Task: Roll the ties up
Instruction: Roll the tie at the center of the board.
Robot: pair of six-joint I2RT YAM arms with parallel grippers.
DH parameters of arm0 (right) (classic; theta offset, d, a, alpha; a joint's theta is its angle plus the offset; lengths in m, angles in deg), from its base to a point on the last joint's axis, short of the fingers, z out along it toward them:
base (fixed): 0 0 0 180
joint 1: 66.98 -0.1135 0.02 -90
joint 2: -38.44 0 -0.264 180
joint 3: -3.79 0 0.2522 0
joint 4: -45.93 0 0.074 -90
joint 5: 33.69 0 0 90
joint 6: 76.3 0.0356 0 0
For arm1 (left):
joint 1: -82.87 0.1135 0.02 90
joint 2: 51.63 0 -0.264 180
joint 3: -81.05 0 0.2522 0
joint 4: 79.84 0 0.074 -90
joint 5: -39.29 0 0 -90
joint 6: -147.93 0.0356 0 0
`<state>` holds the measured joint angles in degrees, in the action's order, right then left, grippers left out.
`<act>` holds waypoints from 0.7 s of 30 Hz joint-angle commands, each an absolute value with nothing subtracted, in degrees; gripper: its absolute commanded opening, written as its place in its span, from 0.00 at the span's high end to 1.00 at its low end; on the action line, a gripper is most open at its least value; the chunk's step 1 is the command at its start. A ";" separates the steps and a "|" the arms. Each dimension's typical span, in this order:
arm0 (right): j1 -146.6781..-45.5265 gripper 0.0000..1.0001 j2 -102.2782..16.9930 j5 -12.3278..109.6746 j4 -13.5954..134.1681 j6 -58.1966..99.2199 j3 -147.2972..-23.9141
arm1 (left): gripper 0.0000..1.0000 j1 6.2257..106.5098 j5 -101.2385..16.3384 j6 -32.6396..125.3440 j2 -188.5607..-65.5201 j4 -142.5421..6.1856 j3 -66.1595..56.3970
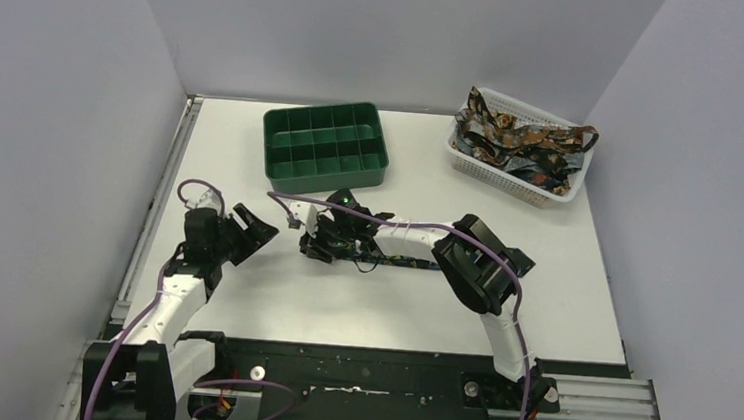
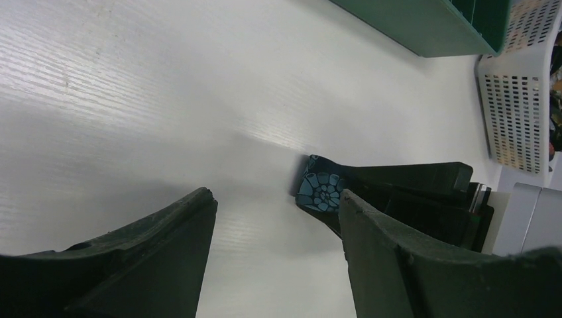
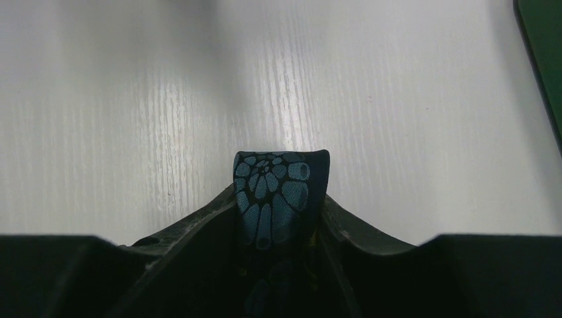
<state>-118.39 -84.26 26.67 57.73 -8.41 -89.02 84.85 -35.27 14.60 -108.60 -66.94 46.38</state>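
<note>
Right gripper [image 3: 280,205] low over the desk [image 1: 271,292], its two fingers pressed against either side of the tie [image 3: 275,175]. It looks clamped on the tie's end. A short blunt tip with a blue cell pattern sticks out past the fingertips. The tip may be folded over; cannot tell.

Judgement: gripping at the very end suits starting a roll. Turning the wrist would wind the cloth onto itself from that end.

Left gripper [image 2: 277,199] hangs just beside, to the left, fingers well apart and holding nothing. It faces the gripped tip, and its wrist view shows the tip just beyond its fingers. Likely waiting to pin or steady the roll; that is a guess.

The tie lies flat on the desk in the middle of the work area, nearer than the green tray [image 1: 323,171]. Its long axis runs left to right, roughly along the desk's near edge. The gripped end points left toward the left gripper, and the free length trails right under the right forearm. The far end shows just past the arm's elbow.

Other ties [image 1: 514,141] sit heaped in the white mesh basket [image 1: 560,190] at far right, well apart.
</note>
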 commanded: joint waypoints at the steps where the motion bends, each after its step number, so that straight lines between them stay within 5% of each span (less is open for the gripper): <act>1: -119.31 0.54 -83.82 25.30 62.31 -10.65 -89.99 | 0.34 85.33 -33.28 14.09 -108.88 -70.53 46.82; 6: -118.70 0.22 -83.15 29.47 62.93 -10.44 -90.84 | 0.34 85.32 -32.80 13.86 -109.13 -71.61 47.78; 13: -118.31 0.02 -74.18 37.75 57.41 -4.12 -87.75 | 0.34 85.33 -32.16 13.37 -109.54 -73.63 48.30; 21: -116.82 0.00 -61.50 45.35 48.35 19.64 -75.45 | 0.30 85.28 -30.75 12.33 -110.05 -77.92 49.46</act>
